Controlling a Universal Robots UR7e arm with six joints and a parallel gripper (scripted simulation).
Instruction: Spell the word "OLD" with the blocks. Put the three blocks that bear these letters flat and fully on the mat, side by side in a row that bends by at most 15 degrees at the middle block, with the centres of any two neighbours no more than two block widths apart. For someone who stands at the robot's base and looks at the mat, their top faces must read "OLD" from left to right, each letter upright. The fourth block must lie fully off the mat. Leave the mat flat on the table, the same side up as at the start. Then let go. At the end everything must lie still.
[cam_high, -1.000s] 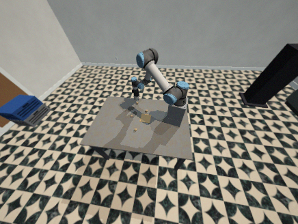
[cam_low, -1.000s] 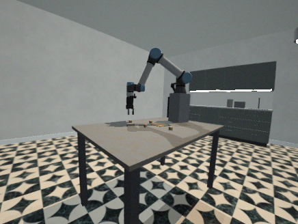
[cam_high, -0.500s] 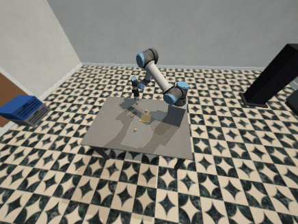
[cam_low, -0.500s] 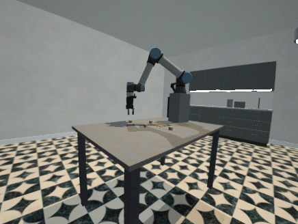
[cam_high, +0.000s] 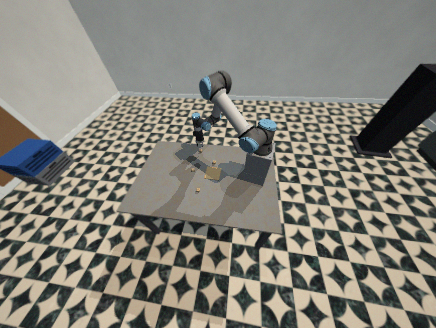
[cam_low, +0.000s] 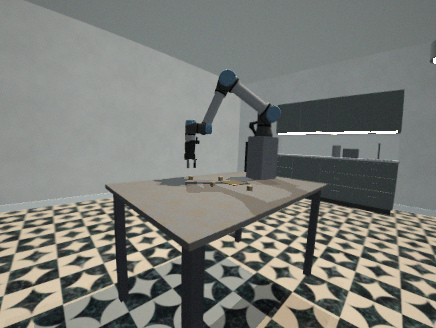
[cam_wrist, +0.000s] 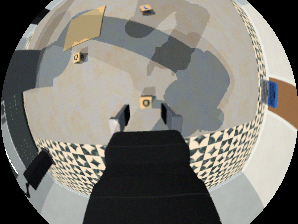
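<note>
My gripper (cam_high: 200, 145) (cam_low: 191, 164) (cam_wrist: 145, 110) is open and empty, pointing down above a wooden block (cam_high: 200, 150) (cam_low: 191, 178) (cam_wrist: 145, 102) with a dark round letter, like an O, on top. That block lies on the table, off the mat. A second block (cam_high: 214, 162) (cam_low: 220, 178) (cam_wrist: 77, 57) with a dark round mark, O- or Q-like, lies just off the tan mat (cam_high: 213, 173) (cam_wrist: 85, 28). A third block (cam_high: 193, 170) (cam_low: 212, 184) (cam_wrist: 145, 8) shows a blue mark, unreadable. A fourth block (cam_high: 198, 190) (cam_low: 249, 188) lies off the mat, its letter unreadable.
The grey table (cam_high: 150, 192) (cam_low: 165, 205) carries the blocks and the flat mat. The robot's pedestal (cam_high: 258, 169) (cam_low: 263, 157) stands at one end of the table. The block under the gripper lies near a table edge. Arm shadows cross the table top.
</note>
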